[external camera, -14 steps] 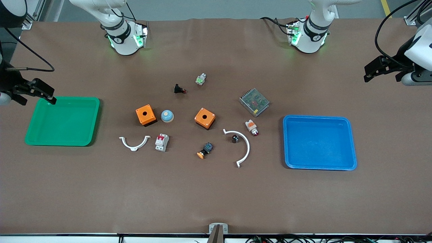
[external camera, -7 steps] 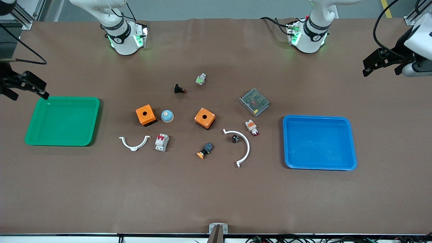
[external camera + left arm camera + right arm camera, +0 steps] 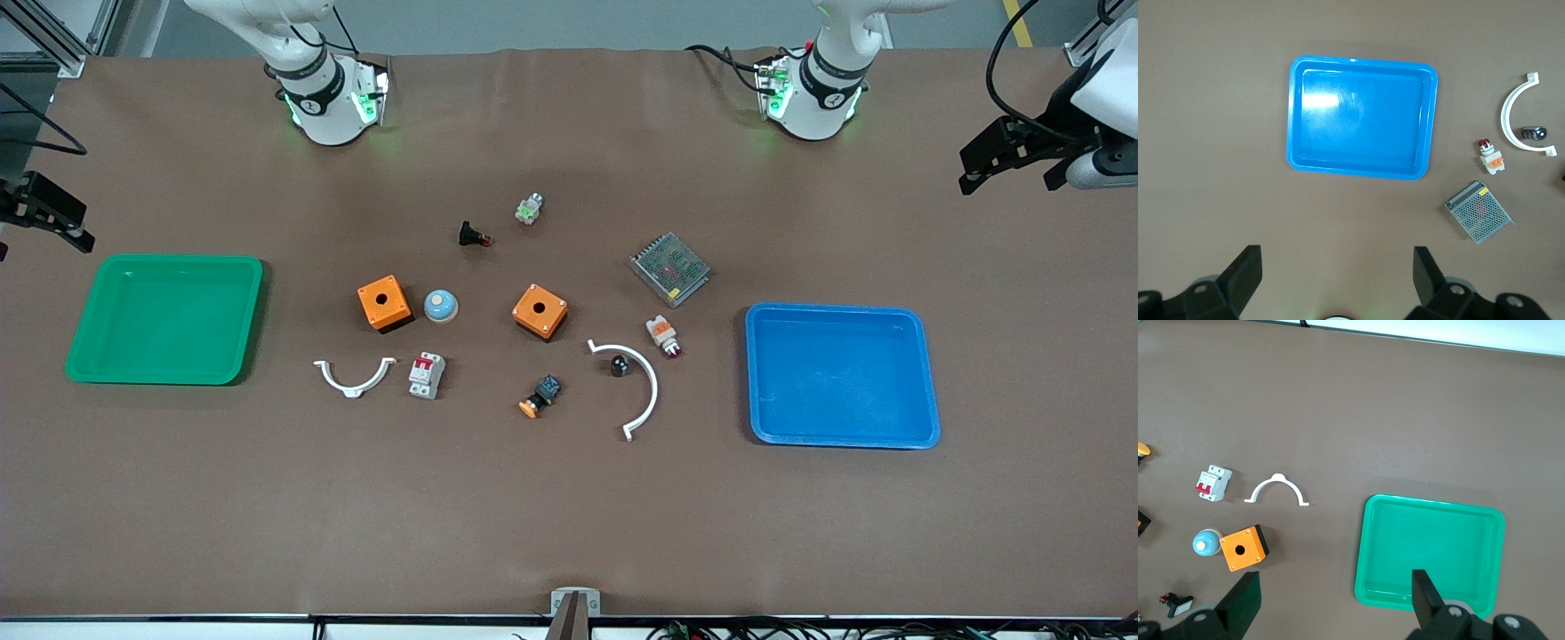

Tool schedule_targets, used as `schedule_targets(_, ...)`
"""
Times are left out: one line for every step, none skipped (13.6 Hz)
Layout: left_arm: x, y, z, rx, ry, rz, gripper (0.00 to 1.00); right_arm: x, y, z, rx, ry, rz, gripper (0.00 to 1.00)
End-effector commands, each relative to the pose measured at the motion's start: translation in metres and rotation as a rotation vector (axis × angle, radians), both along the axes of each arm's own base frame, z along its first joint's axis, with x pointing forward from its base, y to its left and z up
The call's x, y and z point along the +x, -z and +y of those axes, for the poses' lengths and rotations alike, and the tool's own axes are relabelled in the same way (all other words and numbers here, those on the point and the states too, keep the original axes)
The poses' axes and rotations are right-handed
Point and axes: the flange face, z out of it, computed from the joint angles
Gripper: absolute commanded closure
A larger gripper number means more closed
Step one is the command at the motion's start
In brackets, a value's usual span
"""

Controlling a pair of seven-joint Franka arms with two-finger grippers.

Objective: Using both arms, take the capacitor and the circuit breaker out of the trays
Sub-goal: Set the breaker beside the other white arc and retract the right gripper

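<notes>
The capacitor, a tiny black cylinder, lies inside the curve of a white bracket; it also shows in the left wrist view. The breaker, white-grey with red levers, lies beside another white bracket; it also shows in the right wrist view. My left gripper is open and empty, high over the table's left-arm end, past the blue tray. My right gripper is open and empty, over the table's right-arm end by the green tray.
Two orange boxes, a blue-domed button, a metal mesh unit, a white-orange lamp, an orange-capped switch, a black red-tipped button and a small green-lit part lie mid-table.
My right gripper has moved off the green tray's corner toward the table's end. My left gripper has shifted slightly toward the robots' side. Nothing on the table has moved.
</notes>
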Motion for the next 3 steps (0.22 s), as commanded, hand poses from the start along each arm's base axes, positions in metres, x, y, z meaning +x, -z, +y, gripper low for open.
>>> schedule_targets(0.0046,-0.0036,0.0029,-0.010,0.005,-0.007,0.00,-0.0016,0.0032,-0.0015,0.010,-0.004,0.022,0.00)
schedule_targets(0.0044,-0.0035,0.0029,-0.010,0.005,-0.006,0.00,-0.0014,0.0036,-0.0025,0.009,0.003,0.021,0.00)
schedule_targets(0.0044,-0.0035,0.0029,-0.010,0.005,-0.005,0.00,-0.0009,0.0039,-0.0001,0.012,0.021,0.023,0.00)
